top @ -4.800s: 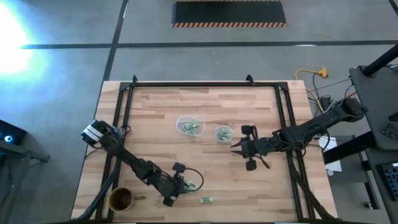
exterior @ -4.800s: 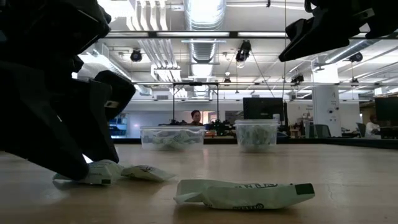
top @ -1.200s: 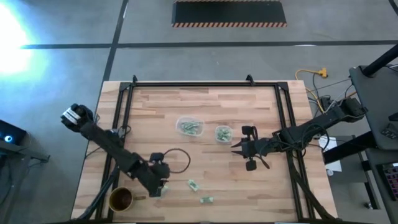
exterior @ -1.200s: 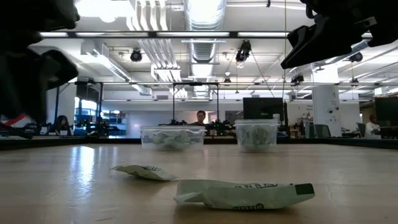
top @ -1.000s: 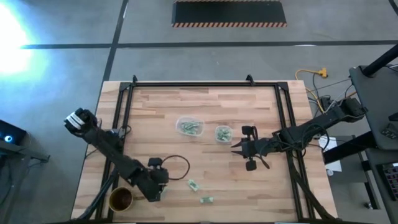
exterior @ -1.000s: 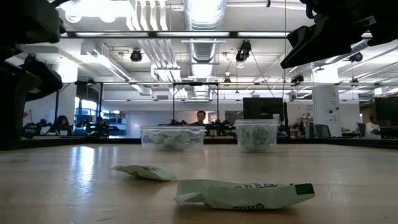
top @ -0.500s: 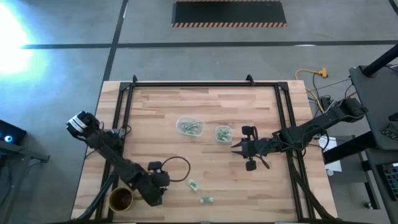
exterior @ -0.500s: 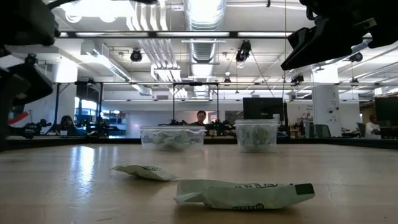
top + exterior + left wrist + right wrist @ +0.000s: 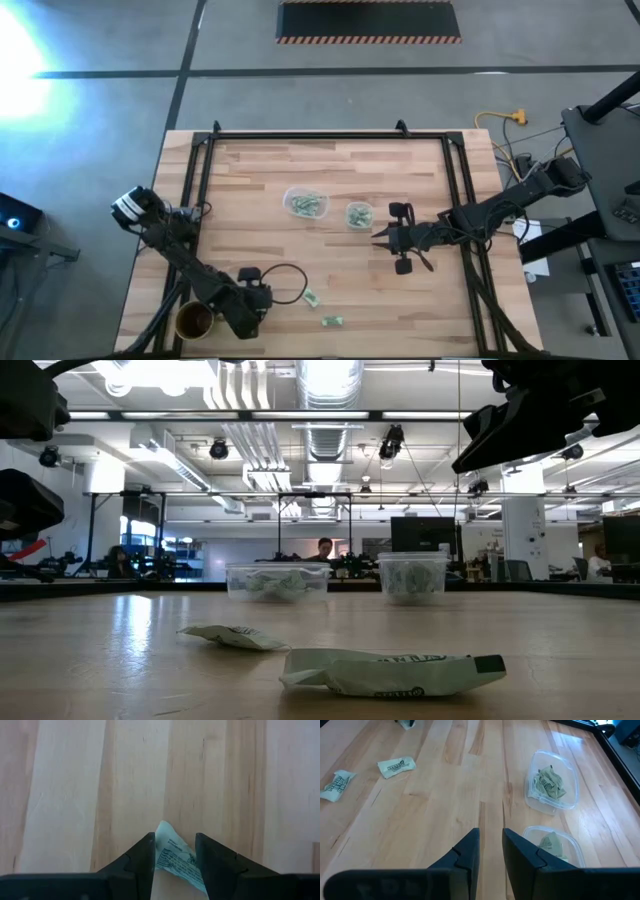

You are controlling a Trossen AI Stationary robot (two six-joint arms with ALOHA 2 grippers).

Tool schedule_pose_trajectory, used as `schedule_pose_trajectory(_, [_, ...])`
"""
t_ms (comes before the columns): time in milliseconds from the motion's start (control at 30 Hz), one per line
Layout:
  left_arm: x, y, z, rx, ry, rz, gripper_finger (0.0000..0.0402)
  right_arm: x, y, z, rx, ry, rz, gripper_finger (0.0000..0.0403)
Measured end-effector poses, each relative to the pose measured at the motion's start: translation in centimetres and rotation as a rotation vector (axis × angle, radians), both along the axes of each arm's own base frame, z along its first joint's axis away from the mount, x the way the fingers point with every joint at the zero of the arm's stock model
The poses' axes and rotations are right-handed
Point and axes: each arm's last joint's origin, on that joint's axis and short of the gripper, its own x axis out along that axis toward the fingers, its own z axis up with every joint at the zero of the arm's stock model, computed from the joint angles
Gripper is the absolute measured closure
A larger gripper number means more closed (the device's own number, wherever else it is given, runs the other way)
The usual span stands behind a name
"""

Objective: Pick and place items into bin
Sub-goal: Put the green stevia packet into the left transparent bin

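- Your left gripper (image 9: 250,318) sits at the near-left part of the table (image 9: 250,190), just beside the round brown cup (image 9: 193,321).
- Left wrist view: its fingers (image 9: 142,860) are part-open over a pale green-and-white packet (image 9: 176,856); the packet's corner sticks out between the tips, bare wood beyond it.
- So your left end effector is holding nothing, jaws part-open over one item.
- Your right gripper (image 9: 380,237) is parked above the table's right-centre, just beside the smaller tub (image 9: 359,214). Arm reaches in from the right edge.
- Right wrist view: the two fingers (image 9: 467,851) stand close together with a narrow gap, and you can see wood through it. Nothing is between them.
- Two clear tubs at mid-table: the wider tub (image 9: 306,204) and the smaller one, near each other but apart. Both hold green-white packets.
- Low view shows both tubs far back, each with a pile of wrapped pieces inside.
- Two loose packets lie flat on the wood near the front edge: one (image 9: 311,298) just right of your left gripper, another (image 9: 332,321) a little further right and nearer the edge.
- Low view: nearest packet (image 9: 390,672) lies lengthwise in the foreground; the crumpled second one (image 9: 230,637) is behind it and to its left. They don't touch.
- A black cable loop (image 9: 290,283) sticks out from the left gripper above the wood, close to the first loose packet.
- Person visible far back in the room, behind the tubs.
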Motion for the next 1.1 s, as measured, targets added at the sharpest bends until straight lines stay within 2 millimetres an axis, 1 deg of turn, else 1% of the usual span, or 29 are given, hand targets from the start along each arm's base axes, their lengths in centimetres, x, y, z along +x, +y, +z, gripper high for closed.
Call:
schedule_pose_trajectory(100, [-0.2, 0.1, -0.1, 0.009, 0.009, -0.003, 0.0285, 0.0, 0.0, 0.0, 0.002, 0.0, -0.001, 0.033])
schedule_pose_trajectory(200, [-0.3, 0.1, -0.2, 0.014, 0.012, -0.006, 0.0304, 0.0, 0.0, 0.0, 0.002, 0.0, -0.001, 0.033])
schedule_pose_trajectory(467, [-0.5, 0.2, -0.3, 0.053, 0.026, -0.025, 0.039, 0.0, 0.0, 0.0, 0.002, 0.001, -0.002, 0.033])
schedule_pose_trajectory(600, [-0.4, 0.2, -0.2, 0.094, -0.002, -0.059, 0.0394, 0.0, 0.0, 0.0, 0.003, -0.001, -0.002, 0.033])
schedule_pose_trajectory(700, [-0.1, 0.3, 0.3, 0.173, -0.066, -0.101, 0.0395, 0.0, 0.0, 0.0, 0.002, -0.004, 0.0, 0.033])
schedule_pose_trajectory(800, [0.6, 0.9, 1.0, 0.293, -0.155, -0.13, 0.0399, 0.1, 0.0, 0.2, 0.007, -0.021, 0.001, 0.033])
schedule_pose_trajectory(967, [1.8, 3.0, 2.1, 0.542, -0.274, -0.092, 0.04, 0.2, 0.1, 0.2, -0.001, -0.042, 0.011, 0.033])
schedule_pose_trajectory(1100, [3.3, 5.4, 2.8, 0.695, -0.295, -0.037, 0.04, 0.1, 0.0, 0.1, -0.005, -0.036, 0.012, 0.033])
